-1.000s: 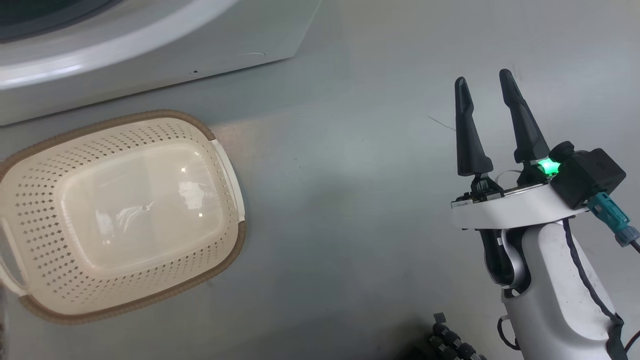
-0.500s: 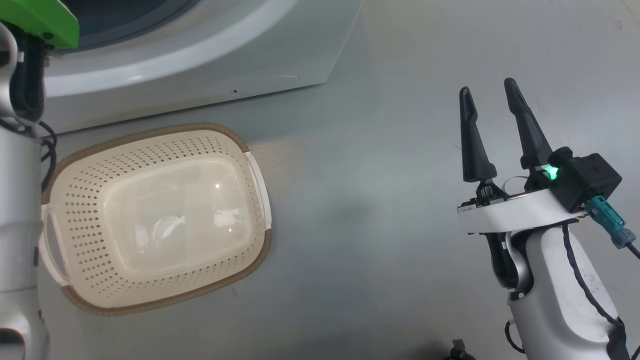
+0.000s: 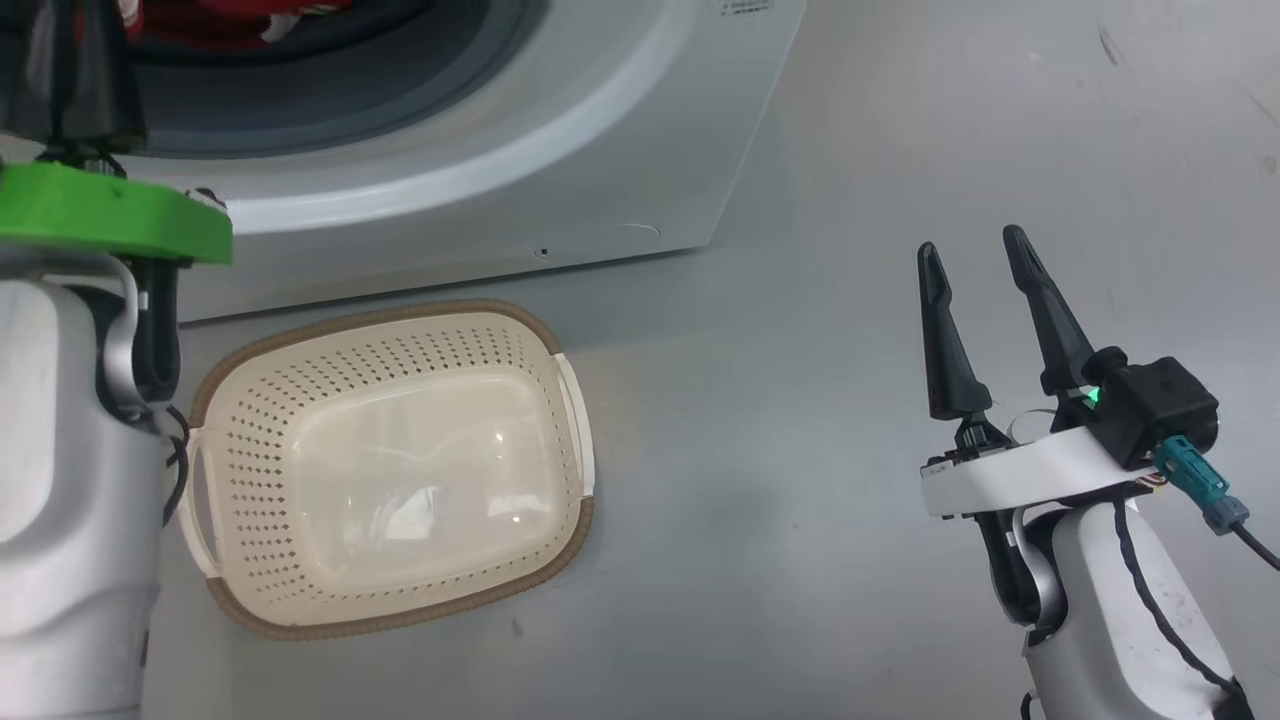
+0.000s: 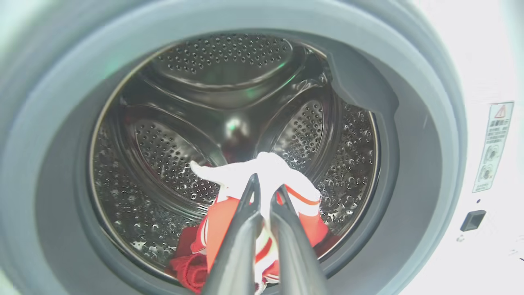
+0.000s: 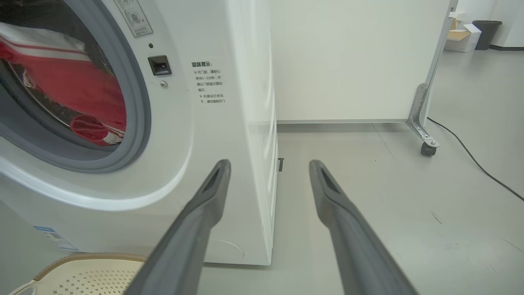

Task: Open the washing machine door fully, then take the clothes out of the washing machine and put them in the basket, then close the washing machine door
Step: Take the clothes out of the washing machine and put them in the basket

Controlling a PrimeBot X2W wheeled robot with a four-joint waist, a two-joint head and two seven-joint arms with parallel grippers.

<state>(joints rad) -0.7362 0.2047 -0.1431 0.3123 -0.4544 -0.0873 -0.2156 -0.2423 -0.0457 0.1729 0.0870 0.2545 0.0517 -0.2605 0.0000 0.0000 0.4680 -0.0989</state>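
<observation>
My left gripper [image 4: 268, 187] is shut on a red and white piece of the clothes [image 4: 266, 166], held up at the mouth of the steel drum [image 4: 163, 143]. More red clothes [image 5: 82, 94] lie at the drum's lower front, and they also show in the head view [image 3: 220, 15]. The white washing machine [image 3: 600, 130] stands open, with the washing machine door out of view. On the floor before it sits the cream basket [image 3: 400, 312], with nothing in it. My right gripper [image 3: 972, 250] hovers open over bare floor to the right, its fingers [image 5: 213, 188] wide apart.
My left forearm [image 3: 70, 480], with its green ring, stands at the basket's left side. A white panel on casters [image 5: 425, 123] rises behind the machine, with a black cable [image 5: 470, 155] on the floor. Grey floor [image 3: 750, 450] lies between the basket and the right arm.
The head camera has tilted up and turned left, bringing the drum opening, the red clothes and my left arm into view. The right gripper stays open as before.
</observation>
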